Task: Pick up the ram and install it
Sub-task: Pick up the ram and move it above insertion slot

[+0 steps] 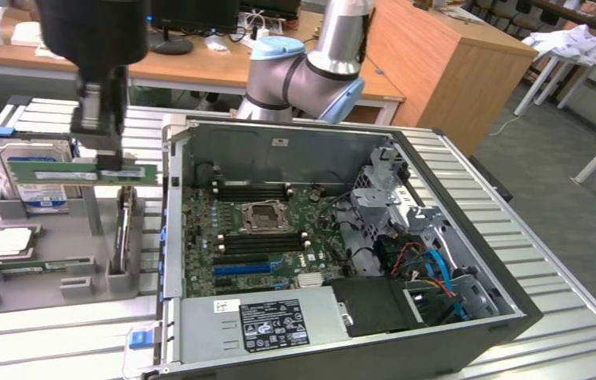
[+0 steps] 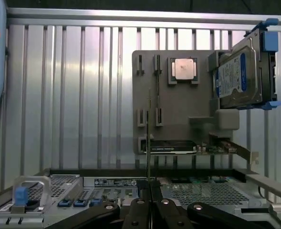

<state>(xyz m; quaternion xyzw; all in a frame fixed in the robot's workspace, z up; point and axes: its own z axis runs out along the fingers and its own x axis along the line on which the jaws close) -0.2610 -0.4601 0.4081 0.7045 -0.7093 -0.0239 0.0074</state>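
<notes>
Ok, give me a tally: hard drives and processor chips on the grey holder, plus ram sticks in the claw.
Hard drive on the grey holder: 1
Processor chip on the holder: 1
Ram stick, gripped in the claw: 1
Total: 3

Wooden desk (image 1: 203, 75) behind, tall wooden cabinet (image 1: 435, 71), grey floor (image 1: 562, 214), white-legged table (image 1: 551, 79) with crumpled white cloth (image 1: 572, 39)

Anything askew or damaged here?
Nothing stands out. The gripper holds the ram squarely above the gray holder. The hard drive stands upright, and the open computer case looks intact.
</notes>
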